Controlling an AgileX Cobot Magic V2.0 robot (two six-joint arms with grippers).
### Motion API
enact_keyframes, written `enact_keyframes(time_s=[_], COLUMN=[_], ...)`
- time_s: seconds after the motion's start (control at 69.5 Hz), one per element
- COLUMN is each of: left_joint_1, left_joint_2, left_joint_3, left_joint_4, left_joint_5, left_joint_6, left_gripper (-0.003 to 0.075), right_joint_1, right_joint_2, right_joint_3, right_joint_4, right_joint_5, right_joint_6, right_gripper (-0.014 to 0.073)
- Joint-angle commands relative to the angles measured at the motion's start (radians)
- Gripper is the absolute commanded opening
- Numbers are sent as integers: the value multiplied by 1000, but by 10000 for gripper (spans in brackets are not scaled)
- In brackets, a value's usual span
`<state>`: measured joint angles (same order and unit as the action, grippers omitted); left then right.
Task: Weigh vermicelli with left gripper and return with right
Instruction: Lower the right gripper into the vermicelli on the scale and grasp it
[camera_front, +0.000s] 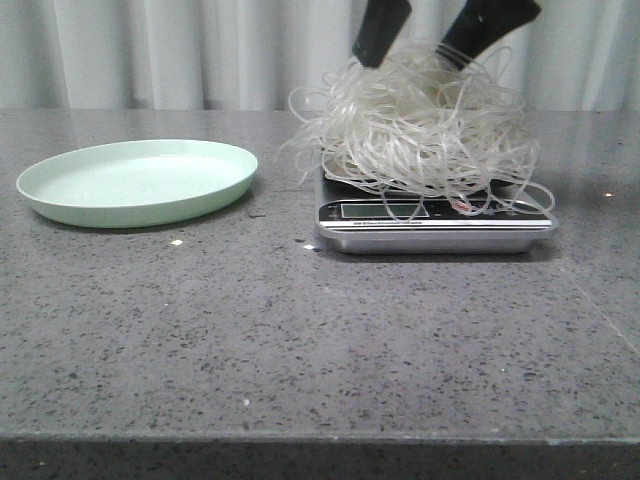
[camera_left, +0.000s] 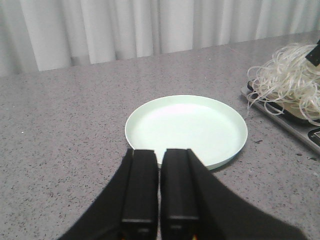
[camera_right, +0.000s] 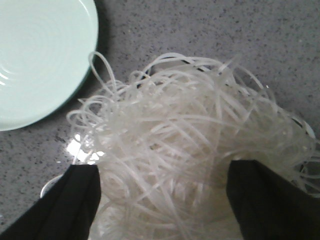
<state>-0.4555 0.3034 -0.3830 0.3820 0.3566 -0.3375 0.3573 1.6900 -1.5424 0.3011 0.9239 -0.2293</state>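
The vermicelli (camera_front: 415, 125), a fluffy mound of thin whitish strands, lies on the kitchen scale (camera_front: 435, 222) at the right of the table; it also shows in the left wrist view (camera_left: 287, 80) and the right wrist view (camera_right: 190, 145). My right gripper (camera_front: 415, 55) is open, its two black fingers straddling the top of the mound, one finger (camera_right: 75, 200) on each side. The pale green plate (camera_front: 135, 182) stands bare at the left. My left gripper (camera_left: 160, 152) is shut and empty, hovering near the plate's (camera_left: 187, 127) rim. It does not show in the front view.
The grey speckled table (camera_front: 300, 330) reaches a front edge near the camera. A white curtain (camera_front: 200, 50) hangs behind. Small white crumbs (camera_front: 177, 242) lie between the plate and the scale.
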Motion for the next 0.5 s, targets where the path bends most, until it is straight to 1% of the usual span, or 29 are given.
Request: enact_keyframes(time_s=[0.0, 0.302, 0.345, 0.374, 0.403, 0.446, 0.46, 0.475, 0.489], left_joint_1=[2, 2, 2, 2, 2, 2, 2, 2, 2], left_joint_2=[7, 7, 7, 7, 7, 7, 7, 7, 7], left_joint_3=[-27, -27, -27, -27, -27, -27, -27, -27, -27], left_joint_4=[1, 1, 1, 1, 1, 1, 1, 1, 1], left_joint_5=[-75, -75, -75, -75, -75, -75, -75, -75, -75], left_joint_6=[-10, -10, -10, -10, -10, -10, -10, -10, -10], left_gripper=[137, 137, 137, 137, 137, 137, 137, 137, 137], right_joint_1=[0, 0, 0, 0, 0, 0, 0, 0, 0], right_joint_2=[-14, 47, 47, 47, 47, 47, 47, 47, 47], right_joint_3=[-31, -31, -31, -31, -31, -31, -31, -31, -31], right_joint_4=[-32, -35, -35, -35, -35, -35, -35, -35, -35], right_joint_5=[-4, 34, 36, 36, 36, 38, 39, 43, 44], right_joint_6=[-15, -15, -15, -15, -15, -15, -15, -15, -15], right_gripper=[621, 620, 608, 589, 552, 464, 464, 396, 396])
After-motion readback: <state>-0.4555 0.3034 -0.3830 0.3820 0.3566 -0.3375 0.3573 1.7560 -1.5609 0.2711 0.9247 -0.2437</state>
